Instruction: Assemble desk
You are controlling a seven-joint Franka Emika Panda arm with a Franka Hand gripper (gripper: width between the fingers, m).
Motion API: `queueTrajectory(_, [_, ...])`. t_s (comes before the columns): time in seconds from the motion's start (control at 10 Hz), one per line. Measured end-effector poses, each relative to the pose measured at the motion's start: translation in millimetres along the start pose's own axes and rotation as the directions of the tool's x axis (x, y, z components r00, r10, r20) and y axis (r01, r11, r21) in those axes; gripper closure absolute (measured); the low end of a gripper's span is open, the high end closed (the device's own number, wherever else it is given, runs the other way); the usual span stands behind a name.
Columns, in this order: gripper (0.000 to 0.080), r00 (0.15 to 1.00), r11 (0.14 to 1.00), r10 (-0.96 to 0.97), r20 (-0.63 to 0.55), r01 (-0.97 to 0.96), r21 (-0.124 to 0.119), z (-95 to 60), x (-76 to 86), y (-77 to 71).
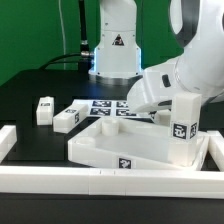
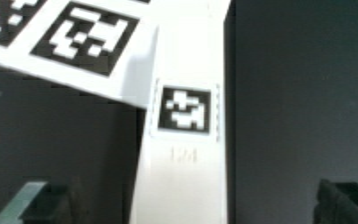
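Along the far left of the exterior view ran a white border rail (image 1: 8, 140), edging the black table (image 1: 30, 125). Just inside it one leg (image 1: 44, 109) lay flat, and a second leg (image 1: 65, 119) lay on its side close by. Next came the marker board (image 1: 100, 106), flat on the table behind the tabletop (image 1: 100, 152). The tabletop sat rim-up near the front rail. At its right-hand corner a third leg (image 1: 183, 125) stood upright with its tag facing out. The white arm (image 1: 175, 70) leaned in above that leg from the exterior view's right. In the wrist view the gripper (image 2: 185, 200) had its fingers (image 2: 25, 200) spread wide and pinched nothing. A long white tagged piece (image 2: 179, 150) ran between them with dark gaps on either side. I couldn't tell whether it was a rim or a leg.
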State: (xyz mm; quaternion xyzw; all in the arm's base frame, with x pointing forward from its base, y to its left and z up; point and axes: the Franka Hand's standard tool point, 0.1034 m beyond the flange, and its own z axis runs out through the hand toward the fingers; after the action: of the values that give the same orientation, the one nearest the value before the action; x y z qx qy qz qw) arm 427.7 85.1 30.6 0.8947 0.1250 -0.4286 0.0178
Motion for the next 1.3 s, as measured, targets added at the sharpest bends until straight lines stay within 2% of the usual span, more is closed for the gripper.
queueTrajectory(0.2, [0.015, 0.999, 1.0, 0.001, 0.038, -0.001, 0.004, 3.7, -2.9, 0.4])
queueTrajectory(0.5, [0.015, 0.972, 1.0, 0.001, 0.235, -0.006, 0.017, 11.3, -5.2, 0.2])
queueTrajectory(0.6, [0.015, 0.964, 1.0, 0.002, 0.265, -0.008, 0.02, 13.8, -3.7, 0.6])
queueTrajectory(1.3, [0.015, 0.976, 1.0, 0.006, 0.22, -0.009, 0.015, 13.9, 5.5, 2.8])
